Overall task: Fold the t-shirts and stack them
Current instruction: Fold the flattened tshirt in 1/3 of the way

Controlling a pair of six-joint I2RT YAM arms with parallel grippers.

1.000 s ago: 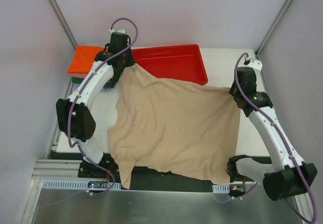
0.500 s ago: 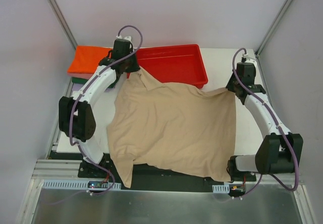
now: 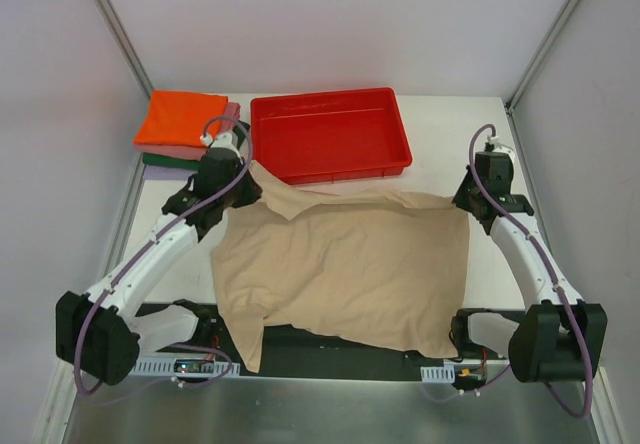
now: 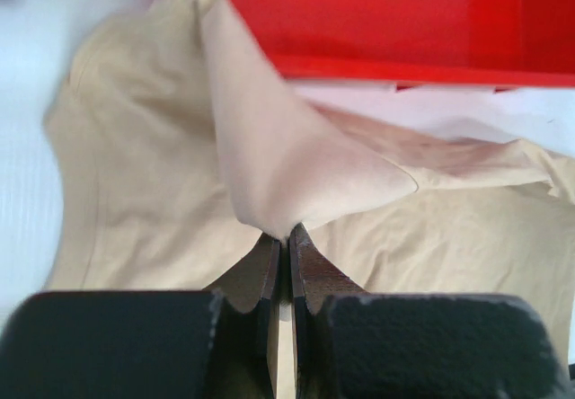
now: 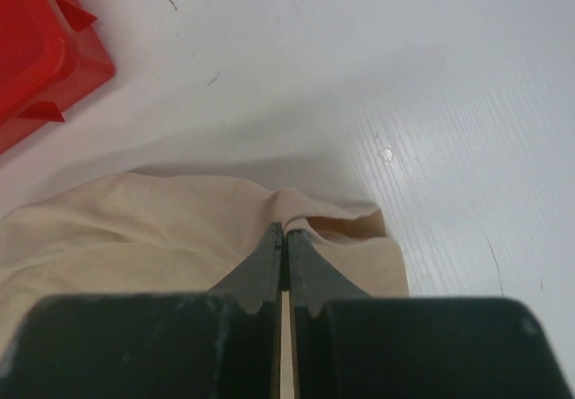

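Spreading step: left hand (image 4: pixel 286 233) and right hand (image 5: pixel 284 228) each pinch beige t-shirt (image 3: pixel 350 264) edge, cloth bunched just ahead. Next, probably: release, begin fold.

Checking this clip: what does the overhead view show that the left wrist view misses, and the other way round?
Only the overhead view: the orange shirt at the far left, the right claw at the far right corner of the beige shirt, and that shirt's near edge hanging off the table. Only the left wrist view: the left claw close up, shut on a raised fold of beige cloth. Both: the beige shirt and the red tray beyond it.
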